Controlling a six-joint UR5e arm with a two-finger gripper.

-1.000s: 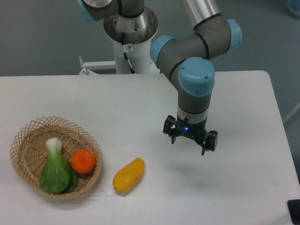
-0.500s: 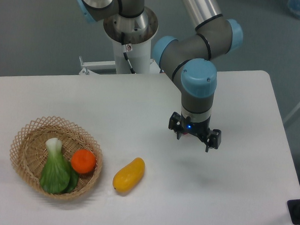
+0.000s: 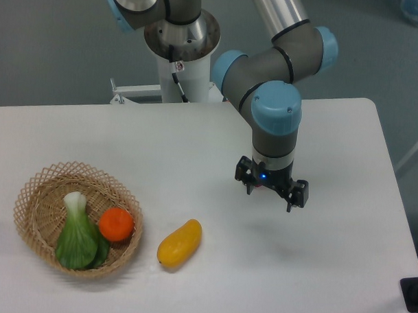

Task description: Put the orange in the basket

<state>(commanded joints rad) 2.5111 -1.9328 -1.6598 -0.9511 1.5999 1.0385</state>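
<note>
The round reddish-orange orange lies inside the tan wicker basket at the table's front left, next to a green leafy vegetable. My gripper hangs above the table's middle right, far to the right of the basket. Its fingers are spread apart and hold nothing.
A long yellow-orange mango-shaped fruit lies on the white table between the basket and the gripper. The robot's base stands at the back. The table's right edge runs well to the right of the gripper.
The gripper shifted a little to the right and slightly away from the basket over the first half second, then stayed still. The orange, basket and mango-shaped fruit have not moved.
</note>
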